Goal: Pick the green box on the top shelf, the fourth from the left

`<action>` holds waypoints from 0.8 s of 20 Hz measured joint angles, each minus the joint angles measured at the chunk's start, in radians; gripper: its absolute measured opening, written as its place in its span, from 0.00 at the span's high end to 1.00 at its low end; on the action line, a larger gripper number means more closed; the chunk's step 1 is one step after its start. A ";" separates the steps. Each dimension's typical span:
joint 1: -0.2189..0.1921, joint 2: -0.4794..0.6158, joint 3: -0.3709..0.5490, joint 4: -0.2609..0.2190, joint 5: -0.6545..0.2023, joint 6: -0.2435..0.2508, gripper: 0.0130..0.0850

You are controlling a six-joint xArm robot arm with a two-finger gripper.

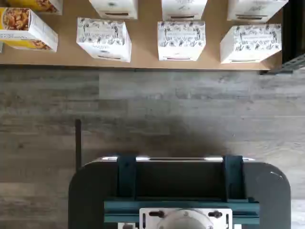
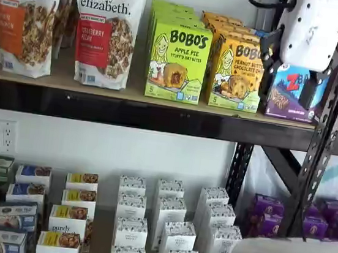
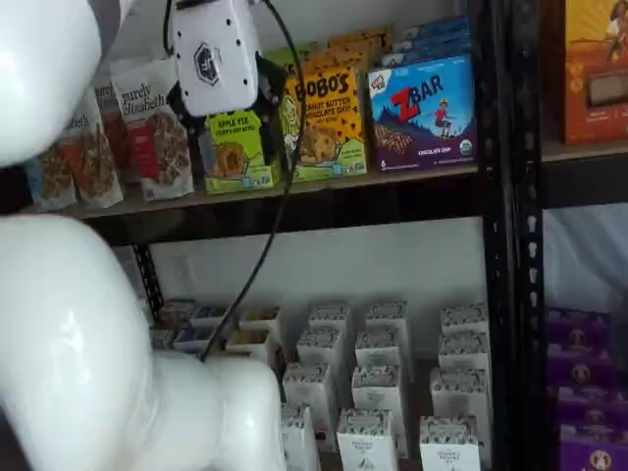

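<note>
On top shelf (image 2: 130, 94), green box (image 2: 178, 63) front-edge, unheld

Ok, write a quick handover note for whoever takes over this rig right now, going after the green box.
Tool: open, holding nothing, raised at top shelf height in both shelf views.
Green box: upright at the front of the top shelf, untouched, between a granola bag and the yellow box.
Done: arm brought up in front of the shelf.
Left: line up on the green box, close on it, pull it out.

Grey wood-plank floor (image 1: 190, 109), white wall (image 2: 122, 152)
</note>
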 joint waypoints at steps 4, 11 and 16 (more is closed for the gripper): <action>-0.012 -0.033 0.028 0.016 -0.057 -0.007 0.00; -0.004 -0.035 0.031 0.020 -0.070 0.002 0.00; 0.020 -0.027 0.036 0.016 -0.107 0.022 0.00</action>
